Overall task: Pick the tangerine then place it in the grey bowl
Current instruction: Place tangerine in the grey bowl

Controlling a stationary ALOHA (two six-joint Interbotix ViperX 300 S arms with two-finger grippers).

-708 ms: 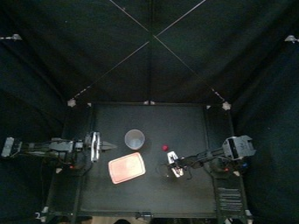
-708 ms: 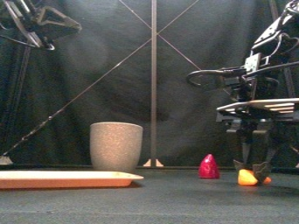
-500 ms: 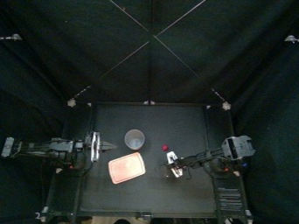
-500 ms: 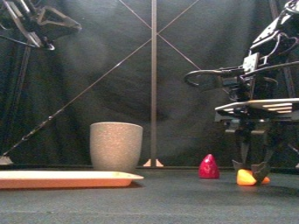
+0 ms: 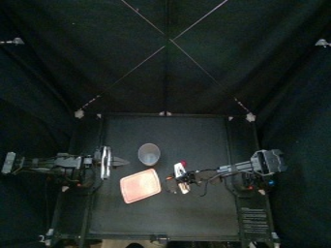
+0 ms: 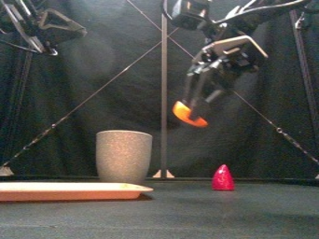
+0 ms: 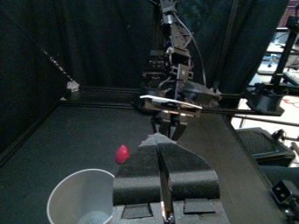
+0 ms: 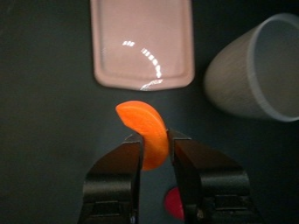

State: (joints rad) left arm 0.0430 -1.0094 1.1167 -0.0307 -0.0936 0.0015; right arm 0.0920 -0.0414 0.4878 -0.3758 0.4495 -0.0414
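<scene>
Right claw [image 5: 185, 180], top view: reaches in from the right rail toward the middle, over the tabletop [image 5: 168, 218] just right of the pink tray [image 5: 138, 185]. Grey cup [image 5: 150, 152] stands behind the tray, near it. Small red toy [image 5: 184, 164] lies right of the cup. Left claw [image 5: 104, 161] rests at the tabletop's left edge, well apart from everything.

Front view: right claw hangs high in the air, tilted, jaws pinched on an orange tangerine wedge [image 6: 189, 114]. Wedge is well above the tabletop, to the right of the cup and higher than its rim. Cup stands upright; tray lies flat at the left front; red toy sits on the tabletop below and right of the wedge.

Left wrist view: left claw's jaws are pressed together with nothing between them. Cup and red toy lie ahead of it, with the other arm beyond.

Right wrist view: jaws nearly closed, clamping the wedge's lower end; the rest curves out past the tips. Tray and cup lie below, side by side, apart.
</scene>
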